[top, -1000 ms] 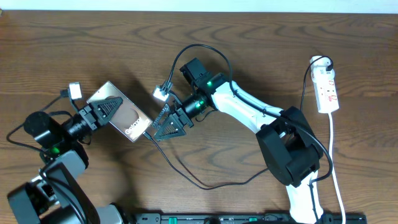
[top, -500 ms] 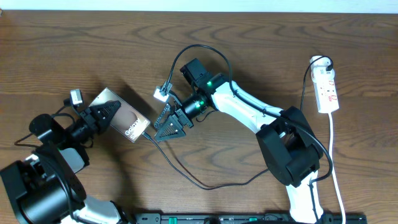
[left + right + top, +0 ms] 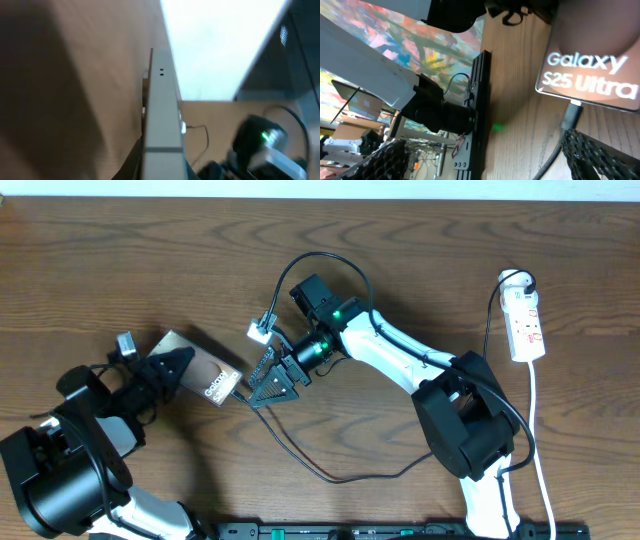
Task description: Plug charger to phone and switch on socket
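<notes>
1. Wood-grain table [image 3: 120,260] carries everything; the two arms reach toward each other left of its middle.
2. White right arm [image 3: 400,350] stretches from the lower right toward the centre. The right gripper [image 3: 268,375] has its meshed fingers [image 3: 390,160] spread wide. They hold nothing and sit just beside the phone's lettered end.
3. Black left arm [image 3: 70,470] comes in from the lower left. The left gripper [image 3: 170,365] is clamped tight on the phone [image 3: 200,365], which the left wrist view shows edge-on between its fingers.
4. White socket [image 3: 526,325] lies at the far right, well apart from both grippers. A black plug [image 3: 522,280] is in its top end and a white cord [image 3: 540,440] trails down. Its switch position is too small to tell.
5. Pinkish-bronze, the phone is left of centre, with the white-lettered end facing the right gripper.
6. Black charger [image 3: 330,475] loops across the table below the right arm.
7. Its plug tip [image 3: 572,112] meets the phone's lettered edge.
</notes>
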Controlling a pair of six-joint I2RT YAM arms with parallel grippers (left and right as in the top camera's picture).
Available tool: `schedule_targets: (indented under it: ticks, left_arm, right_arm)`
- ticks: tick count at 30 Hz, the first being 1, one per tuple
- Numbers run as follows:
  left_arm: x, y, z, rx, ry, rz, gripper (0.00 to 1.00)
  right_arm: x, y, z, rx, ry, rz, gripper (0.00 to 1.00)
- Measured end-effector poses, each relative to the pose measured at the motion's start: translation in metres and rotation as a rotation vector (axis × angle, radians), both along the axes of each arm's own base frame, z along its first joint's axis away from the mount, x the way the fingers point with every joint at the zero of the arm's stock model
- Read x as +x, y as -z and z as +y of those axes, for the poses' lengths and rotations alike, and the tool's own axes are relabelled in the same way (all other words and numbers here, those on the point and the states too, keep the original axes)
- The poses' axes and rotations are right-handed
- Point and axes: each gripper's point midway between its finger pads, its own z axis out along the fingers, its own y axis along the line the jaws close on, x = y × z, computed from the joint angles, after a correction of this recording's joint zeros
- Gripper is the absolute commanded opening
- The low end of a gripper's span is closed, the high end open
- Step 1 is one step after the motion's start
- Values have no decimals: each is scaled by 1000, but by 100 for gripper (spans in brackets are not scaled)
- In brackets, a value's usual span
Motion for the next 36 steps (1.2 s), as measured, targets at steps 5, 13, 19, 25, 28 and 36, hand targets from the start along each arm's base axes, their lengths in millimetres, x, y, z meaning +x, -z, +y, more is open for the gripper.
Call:
schedule_targets:
  ticks: [5, 13, 19, 25, 28, 36]
  left_arm:
    - [-10, 47, 6, -21, -118, 259, 8]
    - [-24, 77, 11, 37, -175, 422, 7]
    - [-24, 77, 12, 49, -172, 416, 9]
    - [-24, 77, 12, 52, -169, 412, 29]
    - [-21, 71, 12, 50, -161, 393, 40]
    - [-18, 61, 10, 42, -141, 357, 62]
  right_arm:
    - [0, 0, 0, -1, 0, 0, 98]
    - [0, 0, 0, -1, 1, -1, 98]
    - [1, 3, 0, -14, 6, -10, 99]
    - [1, 4, 0, -19, 7, -14, 99]
    - [1, 4, 1, -21, 6, -16, 99]
    - [0, 5, 1, -26, 6, -20, 99]
